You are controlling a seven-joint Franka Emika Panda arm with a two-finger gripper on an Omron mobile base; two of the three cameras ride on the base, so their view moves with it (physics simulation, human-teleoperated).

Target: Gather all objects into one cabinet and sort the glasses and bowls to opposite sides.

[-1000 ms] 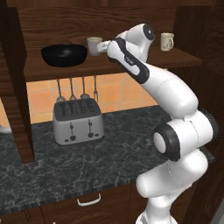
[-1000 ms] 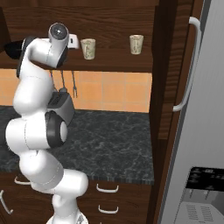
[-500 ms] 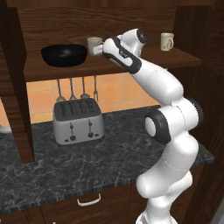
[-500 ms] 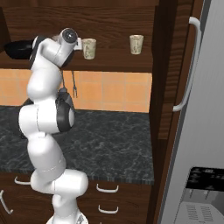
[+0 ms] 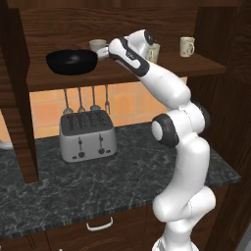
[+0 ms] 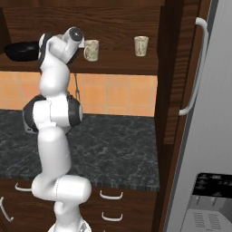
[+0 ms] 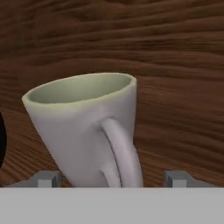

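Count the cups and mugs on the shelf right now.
3: grey mug between the open gripper fingers beside the black bowl; cream cup mid-shelf; cream cup farther right. Arm may hide more.

the arm (image 6: 54, 127) reaches up to the shelf (image 6: 113, 68). a black bowl (image 6: 20, 50) sits far left, two cream cups (image 6: 91, 50) (image 6: 141, 45) stand apart to its right. the door handle (image 6: 197, 68) curves white.

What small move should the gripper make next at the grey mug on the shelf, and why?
Probably close the gripper on the pale grey mug. In the hand view the mug sits between the two fingertips, with its handle facing the camera and gaps on both sides, so nothing is gripped yet. The mug stands on the shelf beside the black bowl.
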